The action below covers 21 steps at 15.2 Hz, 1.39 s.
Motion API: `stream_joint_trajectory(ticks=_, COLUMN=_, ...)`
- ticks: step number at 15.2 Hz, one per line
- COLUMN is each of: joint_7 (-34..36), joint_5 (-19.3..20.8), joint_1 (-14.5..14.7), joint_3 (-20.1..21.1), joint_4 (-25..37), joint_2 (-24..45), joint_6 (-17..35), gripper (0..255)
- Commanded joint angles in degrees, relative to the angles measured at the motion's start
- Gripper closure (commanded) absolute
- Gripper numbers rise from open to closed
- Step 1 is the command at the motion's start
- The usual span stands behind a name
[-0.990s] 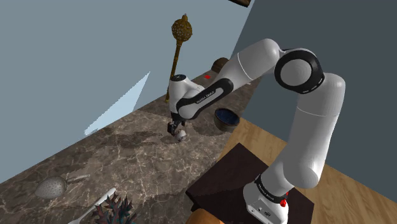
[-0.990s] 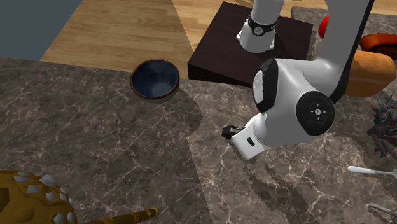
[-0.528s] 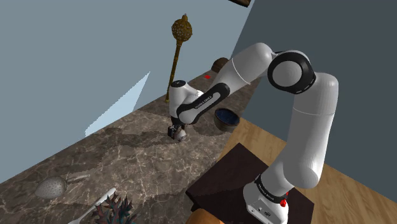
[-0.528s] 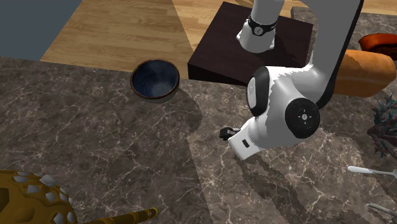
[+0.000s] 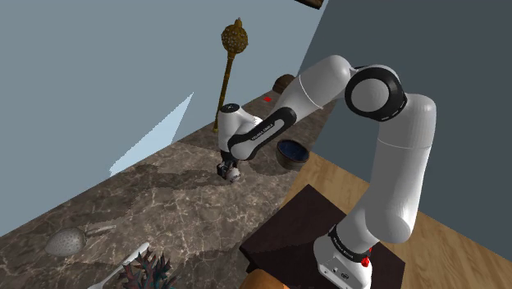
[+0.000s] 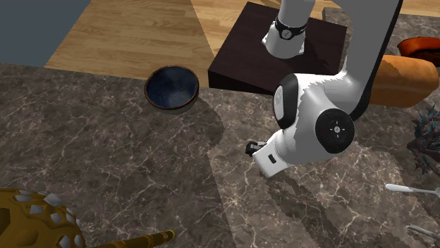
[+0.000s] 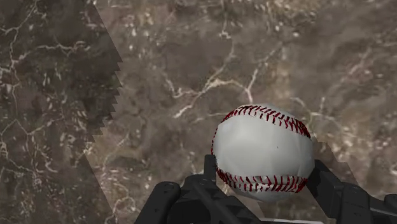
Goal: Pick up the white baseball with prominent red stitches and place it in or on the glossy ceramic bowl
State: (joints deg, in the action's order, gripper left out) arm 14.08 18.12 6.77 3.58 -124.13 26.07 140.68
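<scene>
Lowered since a second ago: arm sunk toward the tabletop and pincer brought down around the baseball. Hardly shifted over the last half second.

Found the pincer clenched on the baseball, with black fingers pressed against both of its sides. Located the baseball low and right of centre in the wrist view, and just left of centre in the shoulder view. Seemingly not yet raised off the tabletop.

Progress, as judged: reach and grasp done. Lift, carry and release into the bowl left to do. Spotted the bowl at upper left of the second exterior view, near the tabletop edge and well apart from the baseball. Nothing seen inside it.

Materials and shapes:
- Baseball: round, matt white, slightly faceted, with two curved rows of red stitches.
- Bowl: round, glossy dark blue inside, brownish outer wall.
- Tabletop: flat brown marble, polished, with pale veins.
- Fingers: black and blocky.
- Arm: smooth white with dark joints.
</scene>
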Motion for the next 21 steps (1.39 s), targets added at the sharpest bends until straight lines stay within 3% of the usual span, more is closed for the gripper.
stream_joint_trajectory(ticks=1, joint_7=0.0, joint_5=0.0, joint_1=0.0, joint_3=0.0, joint_4=0.0, joint_2=0.0, joint_6=0.0, gripper=255)
stream_joint_trajectory(ticks=7, joint_7=0.0, joint_5=0.0, joint_1=0.0, joint_3=0.0, joint_4=0.0, joint_2=0.0, joint_6=0.0, gripper=255)
stream_joint_trajectory(ticks=21, joint_7=-3.1, joint_5=-3.0, joint_1=-0.8, joint_3=1.5, joint_4=-0.5, joint_2=-9.1, joint_6=-8.3, gripper=255)
